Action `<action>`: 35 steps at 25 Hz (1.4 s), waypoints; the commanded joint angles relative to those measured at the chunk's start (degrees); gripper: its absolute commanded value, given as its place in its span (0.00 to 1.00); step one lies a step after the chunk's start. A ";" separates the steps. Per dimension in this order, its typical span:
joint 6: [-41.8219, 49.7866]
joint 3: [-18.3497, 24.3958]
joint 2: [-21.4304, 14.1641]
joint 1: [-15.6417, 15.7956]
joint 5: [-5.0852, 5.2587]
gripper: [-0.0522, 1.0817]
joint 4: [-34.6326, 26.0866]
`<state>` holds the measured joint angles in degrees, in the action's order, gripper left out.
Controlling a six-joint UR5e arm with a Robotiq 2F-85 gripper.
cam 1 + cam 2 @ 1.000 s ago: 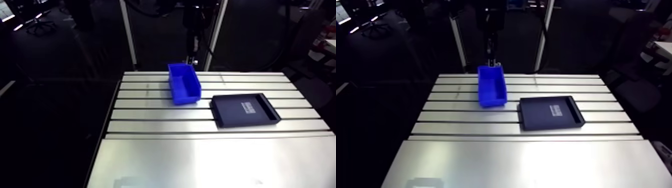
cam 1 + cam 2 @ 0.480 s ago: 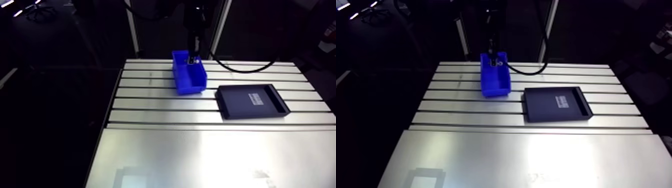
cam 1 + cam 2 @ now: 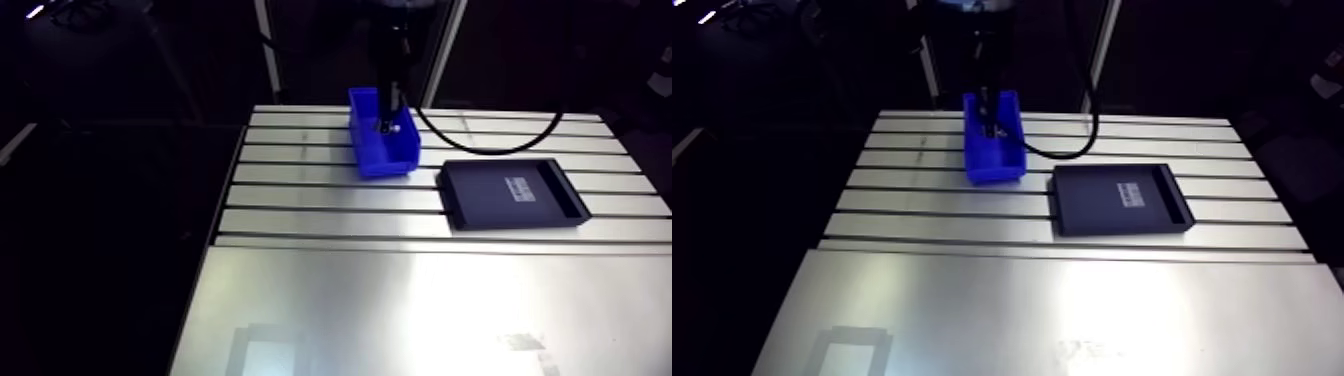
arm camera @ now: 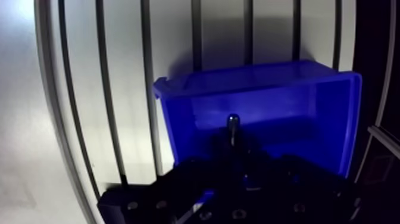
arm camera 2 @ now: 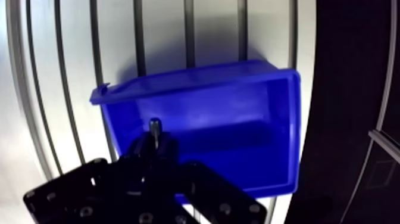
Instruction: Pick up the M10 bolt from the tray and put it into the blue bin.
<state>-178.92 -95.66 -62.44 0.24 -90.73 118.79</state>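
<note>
the slotted table (image 3: pixel 400 300) carries a black tray (image 3: pixel 480 197) and, a little apart from it, the blue bin (image 3: pixel 390 166) nearer the far edge. the gripper (image 3: pixel 386 122) hangs over the bin's open inside. in the wrist view its dark fingers are clamped on the m10 bolt (image 4: pixel 232 126), whose tip sticks out ahead of them above the bin's floor.

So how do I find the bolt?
Look at the slotted table, then at the blue bin near its far edge, beside the black tray. The gripper hangs over the bin, and the bolt is the small dark pin with a shiny tip poking out of its grip. Nothing else there is thin and rod-like.
</note>
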 commanded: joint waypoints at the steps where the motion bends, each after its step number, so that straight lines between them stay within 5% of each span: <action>1: 0.00 -0.89 0.80 0.37 -0.02 0.92 1.23; 9: 0.00 -1.06 2.12 0.46 -0.11 0.91 2.29; 14: 0.09 -1.06 2.99 0.46 -1.78 0.91 2.73; 24: 0.88 -1.42 3.43 0.46 -1.95 0.87 4.40; 29: 0.97 -1.33 3.79 0.46 -1.95 0.78 4.40; 35: 0.97 -1.33 4.23 0.46 -1.95 0.54 5.45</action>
<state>-177.97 -97.04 -58.66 0.71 -92.68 123.65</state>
